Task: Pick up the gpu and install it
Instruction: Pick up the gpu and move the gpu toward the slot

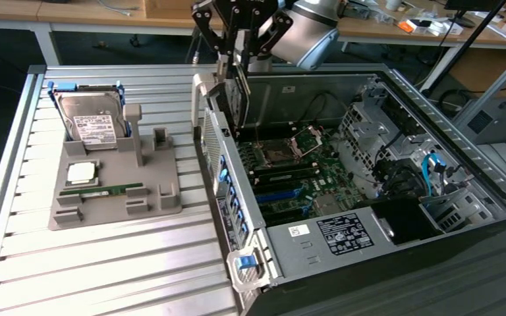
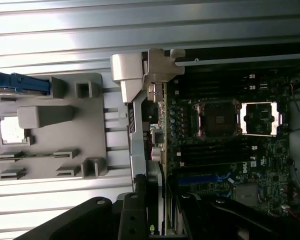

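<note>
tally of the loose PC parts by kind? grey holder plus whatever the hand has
hard drive: 1, on the grey holder
CPU chip: 1, on the holder
memory stick: 1, on the holder
gpu: 1, hanging upright in the hand at the edge of the open case
Total: 4

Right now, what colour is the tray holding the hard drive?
The tray is blue, clearest in the exterior view.
</note>
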{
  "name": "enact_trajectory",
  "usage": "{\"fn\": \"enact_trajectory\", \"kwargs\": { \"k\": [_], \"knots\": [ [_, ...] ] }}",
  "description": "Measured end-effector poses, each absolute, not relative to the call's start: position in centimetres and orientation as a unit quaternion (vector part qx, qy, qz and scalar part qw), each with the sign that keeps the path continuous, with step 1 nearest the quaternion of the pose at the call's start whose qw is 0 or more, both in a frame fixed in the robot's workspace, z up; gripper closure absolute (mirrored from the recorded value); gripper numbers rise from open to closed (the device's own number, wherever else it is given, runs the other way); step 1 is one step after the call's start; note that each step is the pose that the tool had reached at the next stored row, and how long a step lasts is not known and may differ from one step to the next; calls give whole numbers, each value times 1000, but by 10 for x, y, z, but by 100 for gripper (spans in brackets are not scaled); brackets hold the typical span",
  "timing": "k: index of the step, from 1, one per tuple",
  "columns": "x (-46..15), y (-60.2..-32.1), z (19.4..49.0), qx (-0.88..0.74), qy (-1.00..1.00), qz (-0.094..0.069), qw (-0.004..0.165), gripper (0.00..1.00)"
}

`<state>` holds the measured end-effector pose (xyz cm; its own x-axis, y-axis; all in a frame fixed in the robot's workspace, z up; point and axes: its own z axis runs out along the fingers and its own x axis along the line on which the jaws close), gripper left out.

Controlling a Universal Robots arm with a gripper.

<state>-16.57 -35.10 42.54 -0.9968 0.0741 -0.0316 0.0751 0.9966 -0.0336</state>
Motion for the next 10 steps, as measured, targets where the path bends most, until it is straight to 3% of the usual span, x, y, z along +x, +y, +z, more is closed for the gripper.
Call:
{"fn": "enact_trajectory", "kwargs": {
  "k": [10],
  "knots": [
    [-154,-351,425,37,999,-18,15,73]
  ]
}}
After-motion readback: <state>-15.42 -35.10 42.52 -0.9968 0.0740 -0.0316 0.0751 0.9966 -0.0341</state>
